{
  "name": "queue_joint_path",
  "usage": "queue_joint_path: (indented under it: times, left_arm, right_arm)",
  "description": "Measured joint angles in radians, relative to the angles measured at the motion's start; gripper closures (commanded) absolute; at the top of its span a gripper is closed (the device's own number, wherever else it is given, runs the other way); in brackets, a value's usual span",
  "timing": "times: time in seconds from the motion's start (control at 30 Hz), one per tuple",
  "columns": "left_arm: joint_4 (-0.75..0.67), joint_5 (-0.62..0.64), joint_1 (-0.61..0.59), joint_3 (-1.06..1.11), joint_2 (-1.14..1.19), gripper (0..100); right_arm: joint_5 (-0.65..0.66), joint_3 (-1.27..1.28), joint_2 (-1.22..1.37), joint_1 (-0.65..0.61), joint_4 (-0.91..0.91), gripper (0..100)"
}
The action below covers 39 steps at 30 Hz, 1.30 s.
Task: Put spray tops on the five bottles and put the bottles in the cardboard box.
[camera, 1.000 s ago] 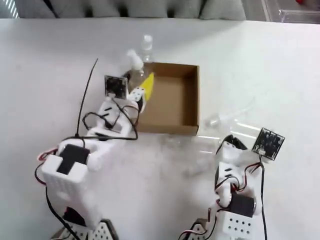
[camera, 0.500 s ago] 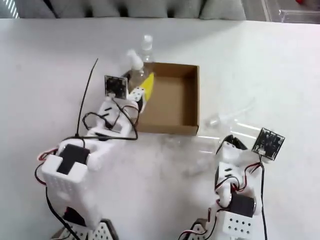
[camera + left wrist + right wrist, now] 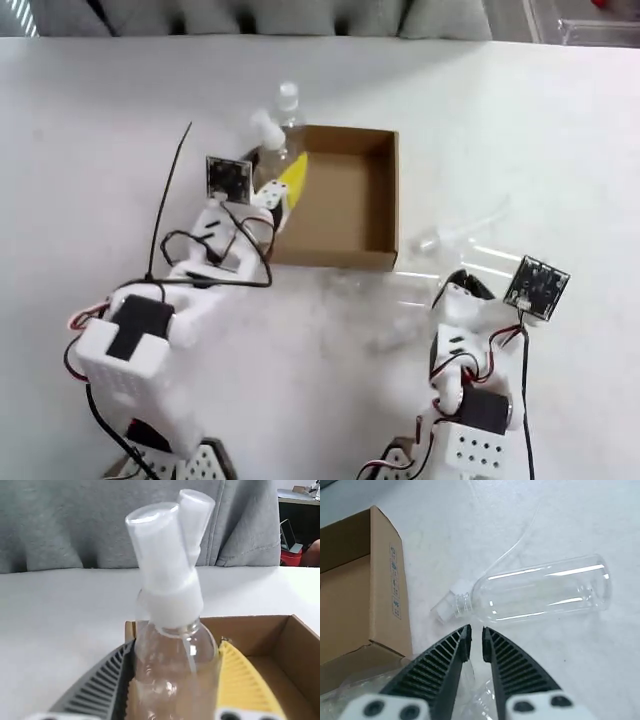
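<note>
From above, the left claw (image 3: 278, 160) sits at the far left corner of the box (image 3: 345, 205), one yellow finger (image 3: 295, 175) lying over the box's left wall. It pinches an upright clear bottle (image 3: 272, 150) with a white spray top (image 3: 266, 126) on its neck. A second bottle (image 3: 288, 98) stands just behind it in the far left corner of the box. The right claw (image 3: 460, 280) is low over the table, well to the right of the box's near right corner.

In the left wrist view the held bottle fills the gap between a grey ribbed finger and the yellow one, both pressed against its sides. Its spray top leans to one side, and the second bottle's top rises close behind it. The open box lies beyond the yellow finger, its brown floor bare where it shows.

In the right wrist view the two black fingers are almost pressed together, with a thin slit between them and nothing in it. Past their tips a clear lying bottle (image 3: 540, 592) rests on its side on the table, its white neck toward the box and a thin tube (image 3: 515, 547) curving away beside it. More clear plastic lies under the claw, too blurred to make out.
</note>
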Motion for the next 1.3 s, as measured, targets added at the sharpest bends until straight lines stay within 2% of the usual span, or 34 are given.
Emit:
queue_joint_path:
  times: [0.17, 0.4, 1.07, 1.3]
  left_arm:
    - [0.012, -0.002, 0.000, 0.000, -0.006, 78]
    - [0.012, -0.002, -0.005, 0.002, -0.006, 64]
    - [0.032, -0.002, -0.002, 0.009, -0.012, 63]
    - [0.032, -0.002, 0.000, 0.173, -0.221, 63]
  right_arm:
    - [0.000, 0.000, 0.000, 0.000, 0.000, 97.8]
    - [0.000, 0.000, 0.000, 0.003, 0.000, 97.8]
    - [0.000, 0.000, 0.000, 0.005, 0.000, 97.8]
    - [0.000, 0.000, 0.000, 0.008, 0.000, 97.8]
